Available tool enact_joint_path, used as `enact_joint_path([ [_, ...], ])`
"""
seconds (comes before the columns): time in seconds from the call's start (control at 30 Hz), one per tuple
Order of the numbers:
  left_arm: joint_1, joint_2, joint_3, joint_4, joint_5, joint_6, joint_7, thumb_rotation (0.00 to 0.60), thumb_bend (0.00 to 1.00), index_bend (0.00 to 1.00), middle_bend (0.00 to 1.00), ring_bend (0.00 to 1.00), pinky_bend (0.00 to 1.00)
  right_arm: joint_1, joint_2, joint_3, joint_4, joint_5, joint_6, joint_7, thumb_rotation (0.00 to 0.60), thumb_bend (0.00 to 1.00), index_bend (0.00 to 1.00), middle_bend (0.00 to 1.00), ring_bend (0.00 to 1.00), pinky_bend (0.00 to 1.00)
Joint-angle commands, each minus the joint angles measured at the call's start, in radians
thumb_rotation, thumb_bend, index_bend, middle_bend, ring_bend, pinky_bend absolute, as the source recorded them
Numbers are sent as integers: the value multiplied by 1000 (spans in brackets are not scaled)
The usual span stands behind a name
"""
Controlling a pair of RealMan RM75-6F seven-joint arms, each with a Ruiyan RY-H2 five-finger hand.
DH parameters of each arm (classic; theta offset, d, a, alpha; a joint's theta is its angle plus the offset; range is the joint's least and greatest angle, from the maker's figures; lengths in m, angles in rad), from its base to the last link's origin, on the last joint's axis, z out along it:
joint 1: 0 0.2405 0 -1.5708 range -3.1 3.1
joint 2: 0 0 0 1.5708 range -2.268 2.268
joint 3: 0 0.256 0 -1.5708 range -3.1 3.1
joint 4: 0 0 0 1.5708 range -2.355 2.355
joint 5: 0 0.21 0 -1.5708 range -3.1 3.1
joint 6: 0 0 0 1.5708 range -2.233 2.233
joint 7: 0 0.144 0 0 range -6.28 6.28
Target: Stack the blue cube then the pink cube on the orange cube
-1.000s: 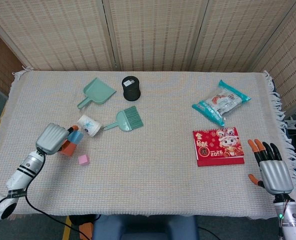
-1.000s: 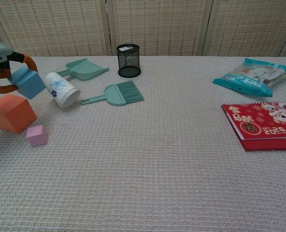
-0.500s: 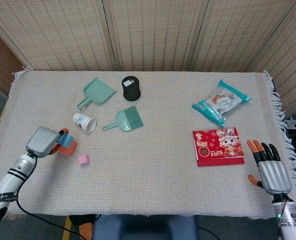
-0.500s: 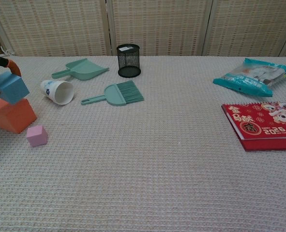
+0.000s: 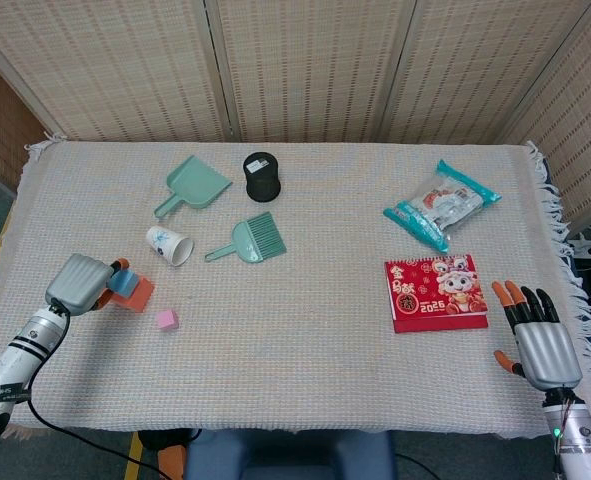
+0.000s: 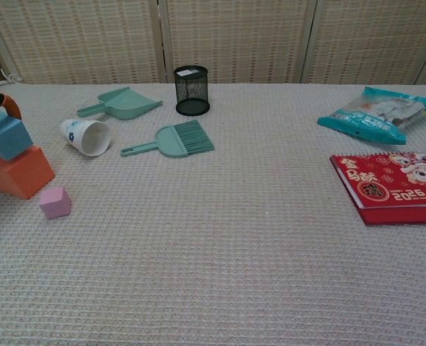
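The orange cube [image 5: 139,296] [image 6: 18,171] stands near the table's left front. The blue cube [image 5: 125,284] [image 6: 6,135] rests slightly tilted on its top, toward the left side. My left hand [image 5: 78,284] grips the blue cube from the left; in the chest view only an orange fingertip [image 6: 9,105] shows above it at the frame edge. The small pink cube [image 5: 167,319] [image 6: 55,202] lies on the cloth just right of and in front of the orange cube. My right hand [image 5: 540,335] hangs at the table's right front edge, fingers spread, holding nothing.
A paper cup [image 5: 170,245] [image 6: 86,136] lies on its side close behind the cubes. A teal dustpan [image 5: 197,185], a teal brush [image 5: 253,240] and a black mesh pot [image 5: 261,176] are further back. A snack packet [image 5: 441,203] and a red calendar [image 5: 435,292] are on the right.
My left hand has carried the blue cube left and down, from beside the paper cup onto the orange cube. The cup rolled slightly. The right hand has barely moved.
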Motion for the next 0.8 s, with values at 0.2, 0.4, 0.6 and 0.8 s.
enact_joint_path([
  [0.2, -5, -12, -2, 4, 4, -3, 5, 600, 416, 635, 1000, 1000, 1000, 1, 0, -1, 0, 0, -1, -2, 600, 94, 0, 0, 0, 0],
  [0.4, -5, -15, -2, 13, -7, -15, -1, 600, 416, 634, 1000, 1000, 1000, -1, 0, -1, 0, -1, 4, -1, 600, 94, 0, 0, 0, 0],
  [0.6, -4, -13, 0, 13, -10, -20, -4, 600, 416, 631, 1000, 1000, 1000, 0, -1, -2, 0, -1, 3, -5, 600, 94, 0, 0, 0, 0],
  [0.8, -4, -17, 1, 21, -14, -28, -3, 600, 414, 580, 1000, 1000, 1000, -1, 0, -4, -2, -2, 4, -7, 600, 95, 0, 0, 0, 0],
])
